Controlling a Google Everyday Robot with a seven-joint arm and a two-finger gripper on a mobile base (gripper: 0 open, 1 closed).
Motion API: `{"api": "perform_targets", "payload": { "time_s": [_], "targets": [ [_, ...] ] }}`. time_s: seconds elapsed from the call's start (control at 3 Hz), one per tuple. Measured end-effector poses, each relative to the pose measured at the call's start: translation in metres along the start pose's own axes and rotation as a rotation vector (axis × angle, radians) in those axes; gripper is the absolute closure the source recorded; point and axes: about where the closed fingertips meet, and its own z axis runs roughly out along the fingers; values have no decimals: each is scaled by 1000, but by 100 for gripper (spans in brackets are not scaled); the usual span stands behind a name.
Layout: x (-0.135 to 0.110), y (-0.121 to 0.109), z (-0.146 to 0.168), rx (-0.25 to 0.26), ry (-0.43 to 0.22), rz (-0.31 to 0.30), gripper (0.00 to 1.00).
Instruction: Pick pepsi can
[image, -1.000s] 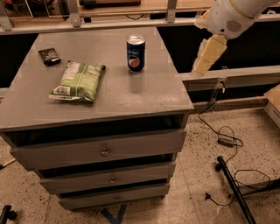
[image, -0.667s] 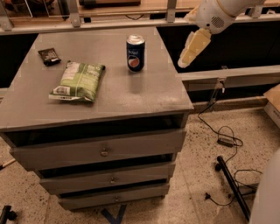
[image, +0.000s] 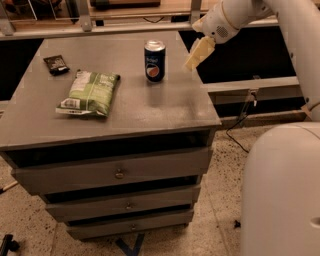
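Observation:
The pepsi can (image: 154, 60), dark blue with a silver top and a round logo, stands upright on the grey cabinet top (image: 150, 107), toward its back right. My gripper (image: 198, 53), with pale yellow fingers pointing down and left, hangs above the cabinet's right edge, a short way right of the can and apart from it. It holds nothing.
A flat green chip bag (image: 89, 92) lies left of the can. A small dark packet (image: 56, 64) lies at the back left. The cabinet has drawers (image: 119, 172) in front. My white arm and base (image: 280, 190) fill the right side. Cables lie on the floor.
My gripper has moved left, from well right of the cabinet to over its right edge, closer to the can. The can and bag have not moved.

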Motion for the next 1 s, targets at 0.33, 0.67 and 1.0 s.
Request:
{"api": "perform_targets", "payload": {
  "time_s": [0.33,0.67,1.0],
  "targets": [
    [-4,-7,46,-47,-94,51,0],
    [-5,-6,47,-50,-111,49,0],
    [-23,1,52,-72,-324,31,0]
  ]
}}
